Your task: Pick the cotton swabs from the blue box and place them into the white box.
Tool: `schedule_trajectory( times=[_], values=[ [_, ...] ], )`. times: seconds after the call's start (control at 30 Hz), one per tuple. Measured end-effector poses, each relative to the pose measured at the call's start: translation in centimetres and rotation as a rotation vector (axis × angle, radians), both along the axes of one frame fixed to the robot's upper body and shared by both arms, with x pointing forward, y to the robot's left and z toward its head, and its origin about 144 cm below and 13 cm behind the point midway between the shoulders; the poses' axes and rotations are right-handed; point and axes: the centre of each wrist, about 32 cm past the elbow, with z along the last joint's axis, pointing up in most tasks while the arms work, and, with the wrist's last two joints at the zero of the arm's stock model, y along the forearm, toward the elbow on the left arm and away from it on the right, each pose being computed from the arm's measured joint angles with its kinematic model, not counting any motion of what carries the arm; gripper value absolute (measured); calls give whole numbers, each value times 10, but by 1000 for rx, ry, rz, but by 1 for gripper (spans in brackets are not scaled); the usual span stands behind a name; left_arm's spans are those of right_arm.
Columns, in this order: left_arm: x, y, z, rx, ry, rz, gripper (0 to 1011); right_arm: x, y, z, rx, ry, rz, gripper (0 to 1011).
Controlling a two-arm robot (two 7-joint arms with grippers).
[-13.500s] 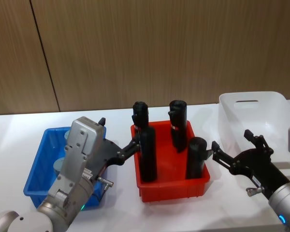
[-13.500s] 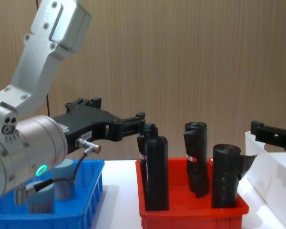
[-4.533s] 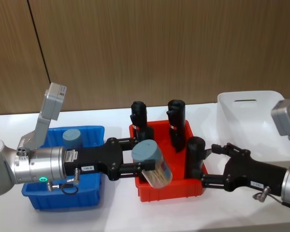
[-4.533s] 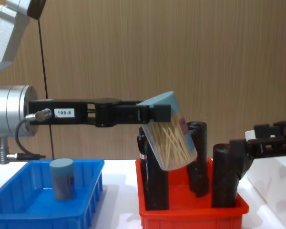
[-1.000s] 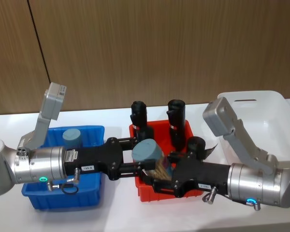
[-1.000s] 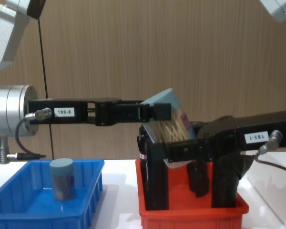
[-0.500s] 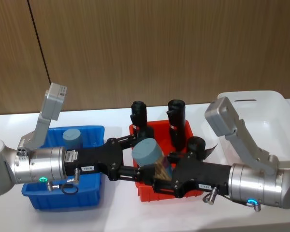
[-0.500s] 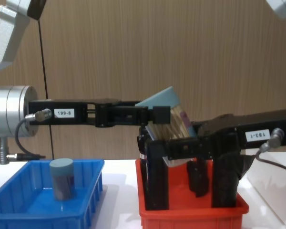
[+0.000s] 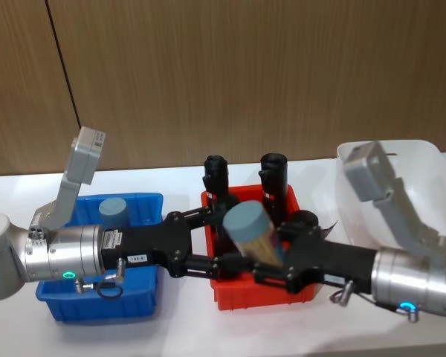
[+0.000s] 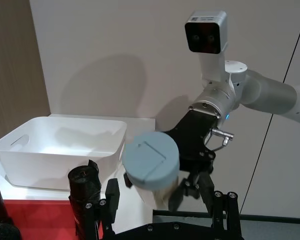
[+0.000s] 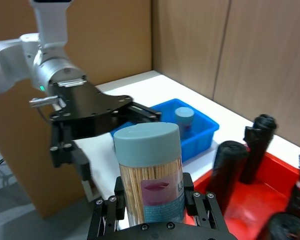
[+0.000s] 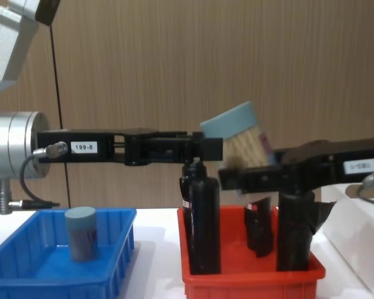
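Grey-blue-lidded clear plastic tub of cotton swabs (image 9: 251, 227) is hanging tilted in the air over the red plastic bin (image 9: 234, 295) of tall black rolls (image 9: 273, 177), with the right gripper (image 9: 275, 253) clamping its lower body. Opposite it the left gripper (image 9: 227, 238) is holding its jaws spread wide, clear of the tub's sides. Upright in the bright blue shallow ribbed bin (image 9: 53, 287) a second tub (image 9: 113, 209) is standing, while the translucent white rectangular bin (image 9: 430, 169) is sitting at far right, well apart from both.
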Motion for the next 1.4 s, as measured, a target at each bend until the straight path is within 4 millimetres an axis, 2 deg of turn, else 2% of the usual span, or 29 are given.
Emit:
schedule_trajectory(
  times=[0.57, 0.87, 1.2, 1.4],
  values=[
    [0, 0, 0, 0, 0, 1, 1004, -5, -49, -4, 53, -16, -210, 654],
    [0, 0, 0, 0, 0, 1, 1004, -1, -68, -9, 54, -19, -337, 654],
    [0, 0, 0, 0, 0, 1, 1004, 13, -85, -17, 38, -11, -495, 654],
    [0, 0, 0, 0, 0, 1, 1004, 31, -94, -26, 15, 6, -601, 654]
  ],
)
